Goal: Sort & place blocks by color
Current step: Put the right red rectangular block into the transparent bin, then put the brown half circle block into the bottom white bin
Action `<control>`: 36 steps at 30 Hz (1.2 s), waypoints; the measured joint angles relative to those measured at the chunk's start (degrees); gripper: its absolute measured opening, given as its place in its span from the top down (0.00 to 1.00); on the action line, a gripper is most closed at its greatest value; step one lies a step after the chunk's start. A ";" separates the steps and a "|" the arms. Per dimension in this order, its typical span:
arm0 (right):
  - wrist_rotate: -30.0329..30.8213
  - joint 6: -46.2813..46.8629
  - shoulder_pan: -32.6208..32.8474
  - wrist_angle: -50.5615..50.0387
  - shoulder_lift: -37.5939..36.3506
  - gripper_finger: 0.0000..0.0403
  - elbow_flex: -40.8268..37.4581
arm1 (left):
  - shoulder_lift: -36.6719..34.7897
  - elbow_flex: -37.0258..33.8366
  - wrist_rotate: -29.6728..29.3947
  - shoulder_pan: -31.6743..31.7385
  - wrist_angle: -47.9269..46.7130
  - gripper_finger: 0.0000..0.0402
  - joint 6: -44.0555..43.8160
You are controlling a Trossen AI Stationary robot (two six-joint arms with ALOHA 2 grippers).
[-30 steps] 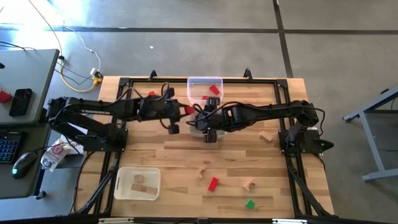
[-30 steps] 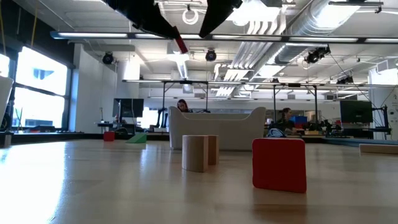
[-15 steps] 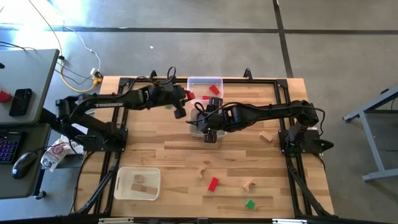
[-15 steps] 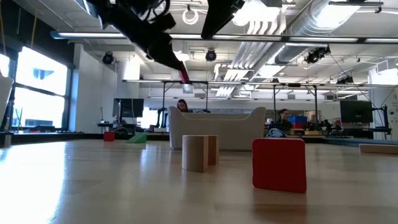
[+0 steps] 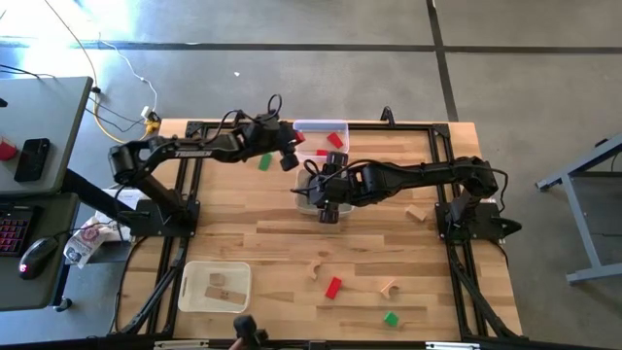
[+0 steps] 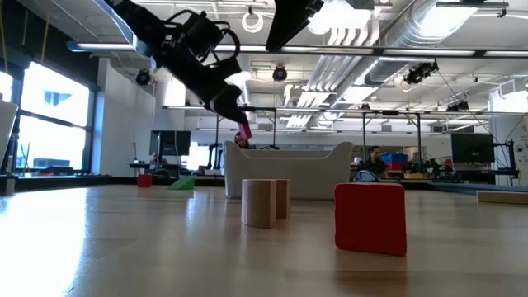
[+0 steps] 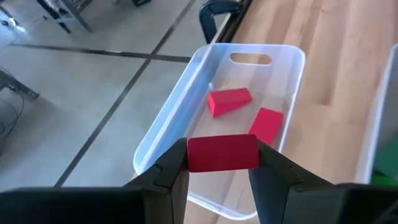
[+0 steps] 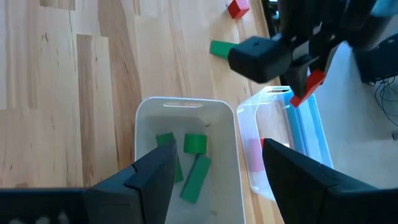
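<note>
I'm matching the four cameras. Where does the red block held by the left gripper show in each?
High: red block at the clear tray's near-left edge.
Low: upper middle, below the left gripper.
Left wrist: bottom centre, between the fingers.
Right wrist: upper right.
Shared landmark: the clear tray.

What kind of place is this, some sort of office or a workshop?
It looks like an open-plan robotics lab or workshop. Exposed ducts run across the ceiling, and people sit at desks with monitors in the background. A wooden table on a bare concrete floor carries two robot arms, with a computer desk beside it.
</note>
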 joint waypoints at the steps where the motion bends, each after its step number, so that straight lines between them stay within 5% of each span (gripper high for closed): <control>1: -0.03 -0.02 0.00 0.19 0.00 0.44 0.00 | 0.46 0.00 0.00 0.19 0.38 0.72 0.01; 19: -1.29 1.45 0.00 0.34 0.00 0.44 -0.02 | 5.78 0.00 0.18 0.42 4.92 0.70 1.14; 31: -2.91 4.07 0.00 -0.03 0.00 0.44 -0.02 | 5.75 0.00 -0.97 0.31 4.76 0.46 -0.38; 36: -5.26 4.44 0.00 -0.10 0.00 0.44 -0.02 | 4.45 0.00 -6.45 -0.04 2.84 0.41 -2.44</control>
